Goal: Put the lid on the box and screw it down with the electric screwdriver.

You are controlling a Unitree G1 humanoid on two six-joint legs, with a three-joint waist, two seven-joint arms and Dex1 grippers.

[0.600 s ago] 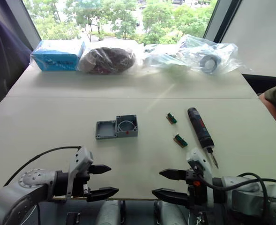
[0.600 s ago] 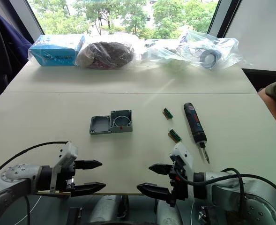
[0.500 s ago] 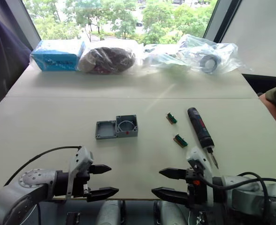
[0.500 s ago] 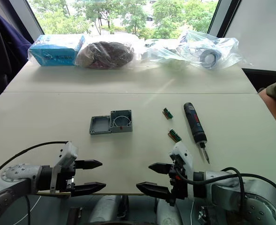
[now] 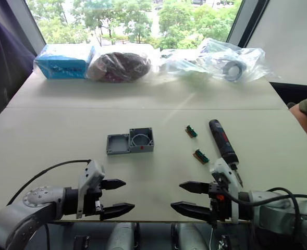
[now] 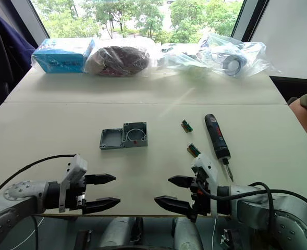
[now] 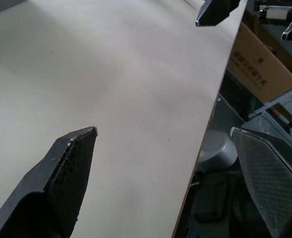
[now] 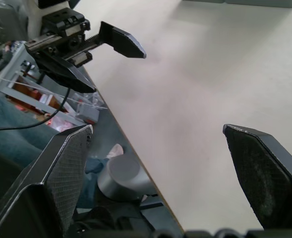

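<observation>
The grey box (image 5: 142, 139) stands hollow side up in the middle of the table, with the shallower grey lid (image 5: 118, 144) touching its left wall. The black electric screwdriver (image 5: 222, 144) with red trim lies to the right, bit toward me. My left gripper (image 5: 119, 197) hovers open and empty at the table's near edge, well in front of the lid. My right gripper (image 5: 182, 196) is open and empty at the same edge, in front of the screwdriver's bit. The two grippers point at each other across the edge.
Two small green connectors (image 5: 191, 131) (image 5: 200, 155) lie between box and screwdriver. A blue packet (image 5: 64, 61) and several clear plastic bags (image 5: 210, 60) line the table's far side. A person's arm (image 5: 305, 113) shows at the right edge. Below the near table edge sits a cardboard carton (image 7: 259, 59).
Both grippers have edged slightly forward along the table's near edge. The box, lid and screwdriver have not moved.
</observation>
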